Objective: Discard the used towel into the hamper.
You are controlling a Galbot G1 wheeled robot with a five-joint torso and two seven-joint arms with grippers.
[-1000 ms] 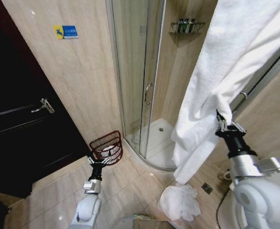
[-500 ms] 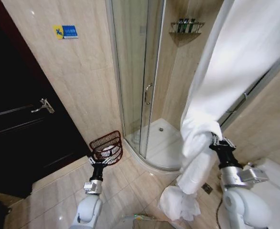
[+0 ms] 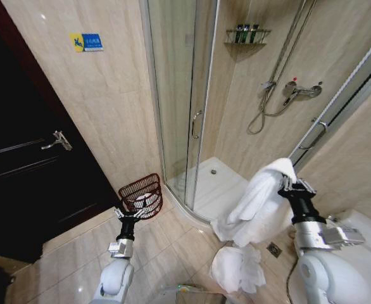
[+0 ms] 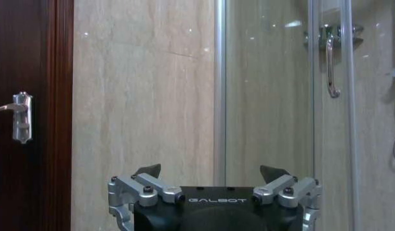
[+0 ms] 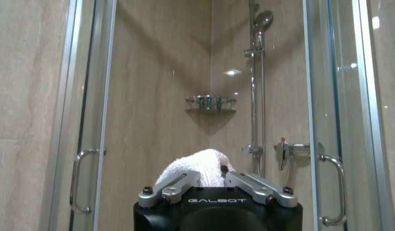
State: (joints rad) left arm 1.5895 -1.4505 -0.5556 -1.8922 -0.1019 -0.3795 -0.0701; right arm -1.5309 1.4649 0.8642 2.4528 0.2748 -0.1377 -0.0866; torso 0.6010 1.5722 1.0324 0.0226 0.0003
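White terry towel: clamped in right gripper, draped beside glass shower. Reddish-brown wire hamper: floor, by left gripper, fingers spread, empty. Step: carrying. Next likely needs moving towel across over hamper.

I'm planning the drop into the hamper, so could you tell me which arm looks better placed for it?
Probably the right. Its claw is shut on the towel, though off beside the shower. The left claw is open and empty, close to the hamper.
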